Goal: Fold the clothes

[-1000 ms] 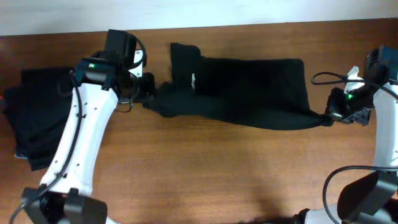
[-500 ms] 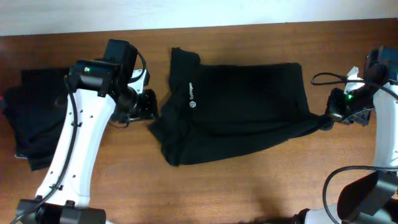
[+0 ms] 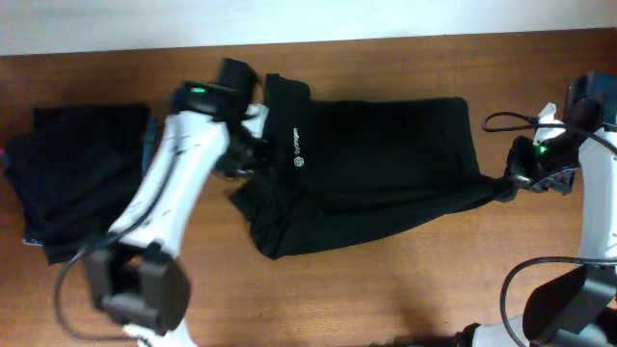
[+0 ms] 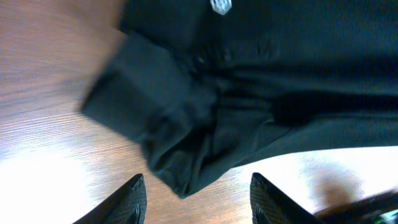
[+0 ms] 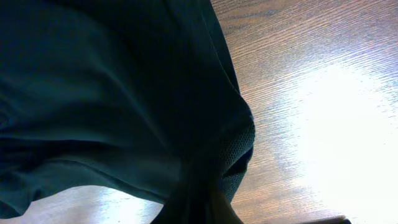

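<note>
Brown wooden table (image 3: pixel 386 299) runs the full width of the overhead view. Starting at the left gripper (image 4: pixel 198 180): its two fingers stand apart with nothing between them, hovering well above the rumpled near-left corner of the black soft fabric garment (image 3: pixel 376 164). That corner lies bunched into a thick cuff-like roll rather than flat. The right gripper (image 3: pixel 514 181) is clamped together on the garment's right near corner, drawing the cloth into a tight gathered point, and the wrist view shows the fabric pulled up and puckered there.

Outward from the grippers, the garment is spread across the middle of the table, far side fairly straight, near side slanting and uneven. A small white printed logo (image 3: pixel 300 162) faces up near its left end. Well to the left, apart from it, sits a dark stack of folded clothes (image 3: pixel 77 173).

By my reading, the stack is finished work, while this garment is only laid out: the left corner needs smoothing, and the actual folds are all yet to be made.
</note>
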Motion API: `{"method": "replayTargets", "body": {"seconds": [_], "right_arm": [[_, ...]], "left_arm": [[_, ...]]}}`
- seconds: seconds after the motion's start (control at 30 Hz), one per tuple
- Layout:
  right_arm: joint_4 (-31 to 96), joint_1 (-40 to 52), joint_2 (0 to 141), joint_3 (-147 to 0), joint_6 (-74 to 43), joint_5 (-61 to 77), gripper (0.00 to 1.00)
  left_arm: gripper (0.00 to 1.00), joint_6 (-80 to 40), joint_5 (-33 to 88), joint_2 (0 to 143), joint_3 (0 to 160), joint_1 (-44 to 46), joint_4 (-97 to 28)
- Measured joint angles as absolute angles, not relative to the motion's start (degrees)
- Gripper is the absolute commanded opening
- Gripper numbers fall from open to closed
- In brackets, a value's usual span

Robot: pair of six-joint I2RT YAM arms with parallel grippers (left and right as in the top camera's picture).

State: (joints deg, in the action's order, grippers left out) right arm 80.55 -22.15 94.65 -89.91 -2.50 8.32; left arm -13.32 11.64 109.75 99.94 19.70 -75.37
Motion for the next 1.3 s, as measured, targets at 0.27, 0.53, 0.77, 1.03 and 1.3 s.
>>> {"method": "replayTargets", "body": {"seconds": [0.27,0.53,0.77,1.03,1.3], "right_arm": [[80.6,-22.2,94.7,-89.9,-2.5,8.3,0.05],[80.6,-22.2,94.7,-89.9,-2.5,8.3,0.05],[80.6,-22.2,94.7,-89.9,-2.5,8.3,0.05],[80.6,-22.2,94.7,-89.9,-2.4,8.3,0.05],[80.6,-22.2,94.7,-89.9,-2.4,8.3,0.05]], "left_arm": [[0.52,-13.3,12.0,122.0,99.9,27.3,-76.6],[0.37,-13.1,12.1,126.1,100.0,27.8,-77.2],[0.38,-13.1,12.0,126.1,100.0,29.6,-77.3],[0.28,-13.1,12.1,126.1,99.8,33.7,-77.4],[0.0,-13.1,11.4,126.1,99.7,33.6,-78.3]]}}
